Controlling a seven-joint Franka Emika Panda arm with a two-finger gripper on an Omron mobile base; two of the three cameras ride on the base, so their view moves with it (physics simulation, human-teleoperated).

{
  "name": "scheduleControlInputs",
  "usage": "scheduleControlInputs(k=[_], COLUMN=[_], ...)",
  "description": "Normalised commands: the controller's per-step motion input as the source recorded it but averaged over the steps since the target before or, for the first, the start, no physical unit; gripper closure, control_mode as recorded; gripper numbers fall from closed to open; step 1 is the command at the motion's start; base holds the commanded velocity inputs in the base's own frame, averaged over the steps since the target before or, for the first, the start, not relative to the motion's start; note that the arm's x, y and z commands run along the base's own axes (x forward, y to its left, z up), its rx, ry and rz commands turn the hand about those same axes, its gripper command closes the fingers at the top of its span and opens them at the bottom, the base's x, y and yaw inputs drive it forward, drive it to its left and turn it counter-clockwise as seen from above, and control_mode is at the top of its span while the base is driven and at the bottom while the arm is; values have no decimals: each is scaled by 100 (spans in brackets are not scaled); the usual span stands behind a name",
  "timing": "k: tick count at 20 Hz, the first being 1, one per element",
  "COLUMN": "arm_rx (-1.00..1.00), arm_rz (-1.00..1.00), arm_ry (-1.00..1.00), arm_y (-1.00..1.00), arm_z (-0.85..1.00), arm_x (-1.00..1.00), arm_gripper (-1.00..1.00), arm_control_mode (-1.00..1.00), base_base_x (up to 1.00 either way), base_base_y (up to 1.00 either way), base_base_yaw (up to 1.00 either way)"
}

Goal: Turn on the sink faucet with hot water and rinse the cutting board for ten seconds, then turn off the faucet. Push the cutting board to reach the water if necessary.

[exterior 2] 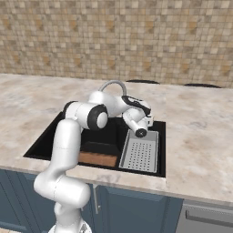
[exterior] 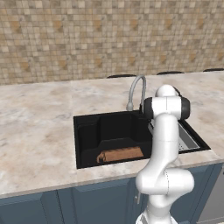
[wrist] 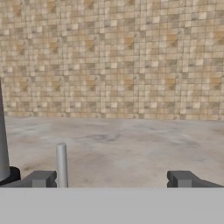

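My gripper (wrist: 112,179) is open, its fingertips (wrist: 42,178) wide apart, and it faces the tiled back wall over the counter. A thin upright grey rod (wrist: 61,164) stands just inside the left tip, apart from the right one. The sink faucet (exterior: 138,89) arches over the back edge of the black sink (exterior: 89,131); its stem (wrist: 3,144) is at the hand view's left edge. The gripper (exterior 2: 148,122) hovers right of the faucet (exterior 2: 113,84). The brown cutting board (exterior: 120,154) lies flat on the sink floor near the front wall. No water runs from the spout.
A grey perforated tray (exterior 2: 141,155) fills the right part of the sink (exterior 2: 50,143). My white arm crosses the basin's front in both base views. Marble counter (exterior: 35,131) spreads around, with the tiled wall behind it and blue cabinet fronts below.
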Motion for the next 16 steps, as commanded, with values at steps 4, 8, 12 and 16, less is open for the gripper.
scheduleControlInputs(k=[4, 8, 12, 16], arm_rx=[0, 0, 0, 0], arm_rz=[0, 0, 0, 0], arm_ry=[0, 0, 0, 0], arm_y=[0, 0, 0, 3], arm_z=[0, 0, 0, 0], arm_x=[13, 5, 3, 0], arm_gripper=[-100, -100, -100, -100], arm_control_mode=[-100, -100, -100, -100], base_base_x=[0, 0, 0, 0], base_base_y=[0, 0, 0, 0], base_base_yaw=[0, 0, 0, 0])
